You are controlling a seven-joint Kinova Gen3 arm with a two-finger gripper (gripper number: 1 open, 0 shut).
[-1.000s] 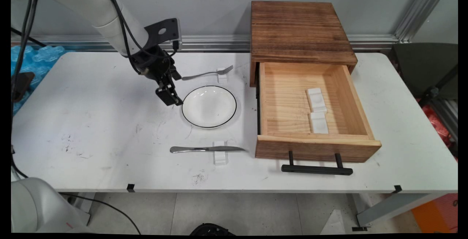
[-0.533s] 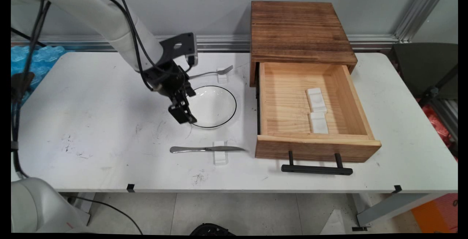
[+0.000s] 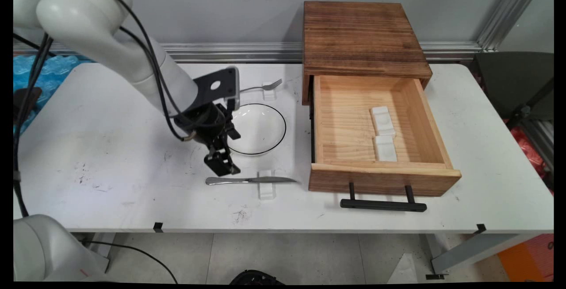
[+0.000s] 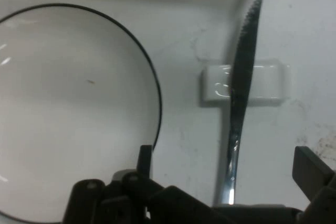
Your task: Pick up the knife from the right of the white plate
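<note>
Right now the gripper (image 3: 221, 165) hangs low over the table (image 3: 110, 125), just above the handle end of the knife (image 3: 247, 180), w/ the plate (image 3: 283, 125) at its 1 o'clock. Hand view: fingers (image 4: 310, 169) spread wide, handle running up between them, nothing gripped, no contact that I can see. Knife sits at 6 o'clock of the plate, propped mid-length on a small white rest (image 3: 266, 190). Its long axis runs 9-to-3 in the main view: handle at 9, serrated tip at 3, twd the open wooden drawer (image 3: 384, 178). Fork (image 3: 258, 87) lies at the plate's 12 on its own rest. Two more white rests (image 3: 382, 121) lie inside the drawer.
</note>
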